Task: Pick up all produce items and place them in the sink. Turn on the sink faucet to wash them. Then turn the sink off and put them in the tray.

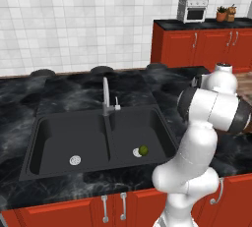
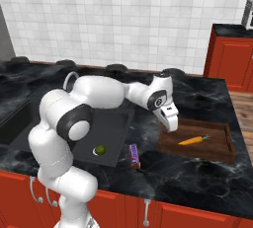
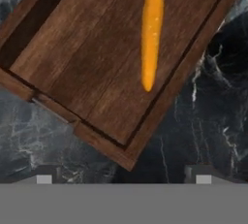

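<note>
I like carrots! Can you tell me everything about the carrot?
The carrot is slim, bright orange and smooth, tapering to a blunt tip, with a short green top at the thick end. It lies flat inside the brown wooden tray, touching only the tray's floor and clear of the rims. Nothing holds it.

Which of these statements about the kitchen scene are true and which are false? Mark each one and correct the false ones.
1. The carrot lies inside the wooden tray. True.
2. The lime sits on the counter beside the tray. False: it lies in the sink, in the basin on the right of the left base view, next to the drain.
3. The gripper is holding the carrot. False: its jaws are open and empty, above the tray's edge.
4. A wrapped packet lies on the counter between the sink and the tray. True.
5. Water is running from the faucet. False: no water is visible.
</note>
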